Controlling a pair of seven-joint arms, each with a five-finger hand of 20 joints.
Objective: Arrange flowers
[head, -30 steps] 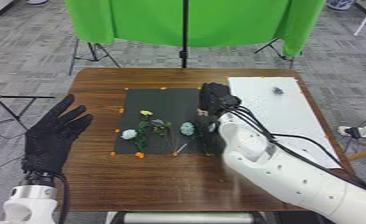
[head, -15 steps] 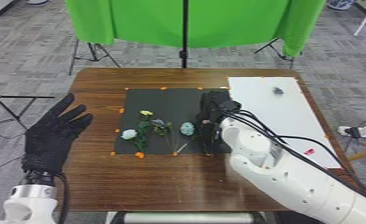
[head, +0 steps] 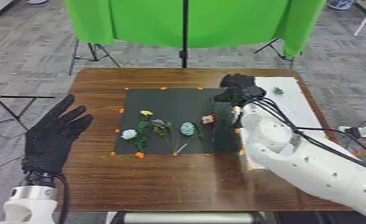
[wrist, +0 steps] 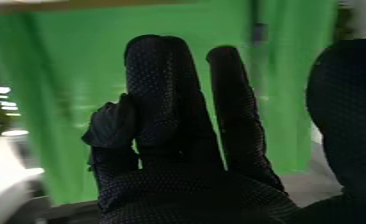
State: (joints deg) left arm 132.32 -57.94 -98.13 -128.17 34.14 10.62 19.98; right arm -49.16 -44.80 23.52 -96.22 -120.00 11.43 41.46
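Flowers are laid on the black mat: white bloom, yellow bloom, dark bloom, blue bloom and pink bloom, their crossing stems hard to separate. Over the mat's far right corner, the right hand is held with fingers mostly extended, one bent, thumb apart, and nothing seen gripped; the surface is not touched. The white sheet is partly hidden by the right arm, and a small grey item on it cannot be made out. Beside the mat, the left hand is held empty, fingers spread.
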